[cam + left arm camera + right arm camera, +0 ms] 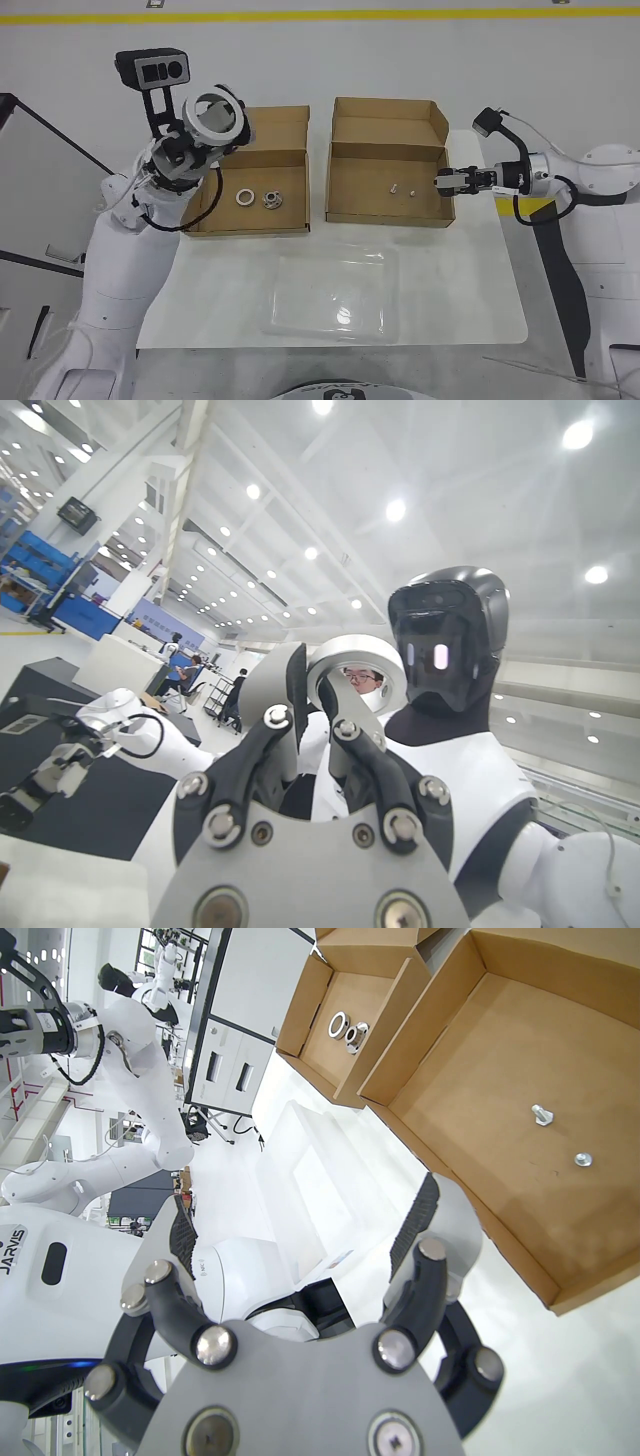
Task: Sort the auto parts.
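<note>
Left gripper clamped on the large metal ring; one finger inside the bore, the other outside, pinching the wall between them; the ring is up in the air, not resting on anything.

From the top view the ring hangs over the far left corner of the left box, well above the cardboard; its open face looks up at the head camera, so its axis runs roughly vertical, a little tilted; my left wrist points upward, towards the ceiling.

On the floor of the left box lie a smaller ring and a flanged bushing, just beside each other; they sit below the held ring and nearer my body; judgement: that is the place for round parts, so the coming move is down and inward, with the wrist turned over first; the box's raised back flap is close to the path.

Right gripper has its fingers apart and holds nothing; it sits at the outer edge of the right box; two small bolts lie inside, near it.

Left arm is plainly the nearer one for this drop.

Clear tray on the table, in front of both boxes.
</note>
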Controlling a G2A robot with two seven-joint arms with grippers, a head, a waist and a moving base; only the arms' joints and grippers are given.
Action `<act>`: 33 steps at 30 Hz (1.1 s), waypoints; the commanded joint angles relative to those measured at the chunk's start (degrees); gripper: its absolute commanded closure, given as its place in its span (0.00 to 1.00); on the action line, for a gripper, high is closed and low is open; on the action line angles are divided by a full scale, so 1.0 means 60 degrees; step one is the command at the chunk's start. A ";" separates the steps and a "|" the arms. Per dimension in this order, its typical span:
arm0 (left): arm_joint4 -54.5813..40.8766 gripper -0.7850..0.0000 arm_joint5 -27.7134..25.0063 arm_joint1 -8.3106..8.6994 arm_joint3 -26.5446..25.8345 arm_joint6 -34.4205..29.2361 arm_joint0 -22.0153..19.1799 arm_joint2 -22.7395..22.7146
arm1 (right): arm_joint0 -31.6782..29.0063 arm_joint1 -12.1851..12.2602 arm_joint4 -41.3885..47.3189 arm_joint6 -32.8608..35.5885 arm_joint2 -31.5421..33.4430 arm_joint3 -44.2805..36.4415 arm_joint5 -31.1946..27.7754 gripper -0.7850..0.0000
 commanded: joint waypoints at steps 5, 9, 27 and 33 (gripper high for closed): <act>0.2177 1.00 0.0398 -0.0120 0.0795 0.0565 -0.0862 0.0721 | 0.0000 0.0000 0.0002 0.0000 0.0000 0.0000 0.0000 0.00; 0.3301 1.00 0.0687 -0.0206 0.0919 0.0763 -0.1177 0.1304 | 0.0000 0.0000 0.0002 0.0000 0.0000 0.0000 0.0000 0.00; 0.6679 1.00 0.2291 -0.0484 0.1505 0.1613 -0.2094 0.2821 | 0.0000 0.0000 0.0002 0.0000 0.0000 0.0000 0.0000 0.00; 0.7961 1.00 0.2695 -0.0376 0.1799 0.1576 -0.2105 0.2481 | 0.0000 0.0000 0.0002 0.0000 0.0000 0.0000 0.0000 0.00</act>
